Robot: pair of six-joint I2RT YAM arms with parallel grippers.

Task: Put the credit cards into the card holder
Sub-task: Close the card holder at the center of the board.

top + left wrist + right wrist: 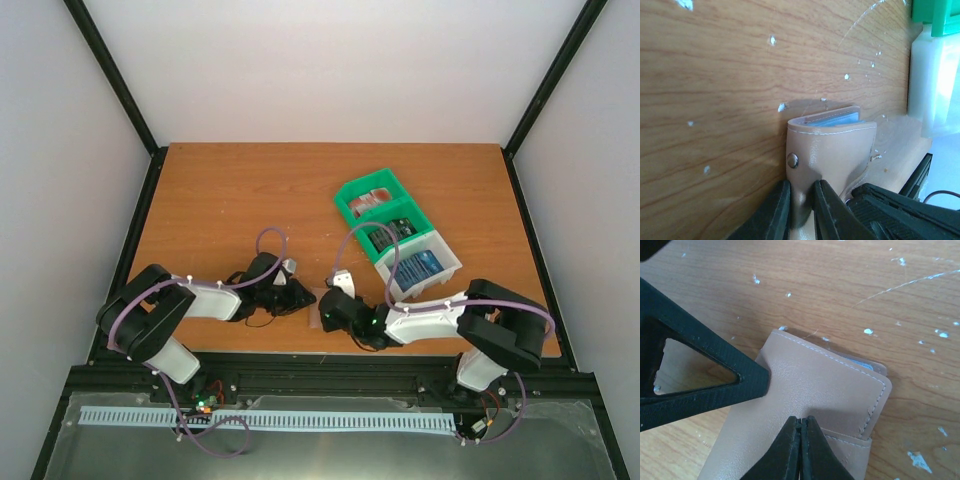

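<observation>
The tan card holder (815, 390) lies closed on the wooden table near its front edge, with a grey-blue inside showing at its far edge (832, 120). My left gripper (801, 192) is shut on a pinched fold of the holder beside its snap stud. My right gripper (801, 421) is shut, with nothing between its tips, which rest on the holder's top flap. In the top view both grippers (290, 293) (326, 312) meet over the holder and mostly hide it. The credit cards sit in the tray: red-and-white (372, 203), dark (393, 235), blue (425, 266).
The green-and-white compartment tray (345, 200) stands slanted at the right of the table's middle, just beyond my right arm; its white wall (932, 85) is close behind the holder in the left wrist view. The table's front edge is just on the near side of both grippers.
</observation>
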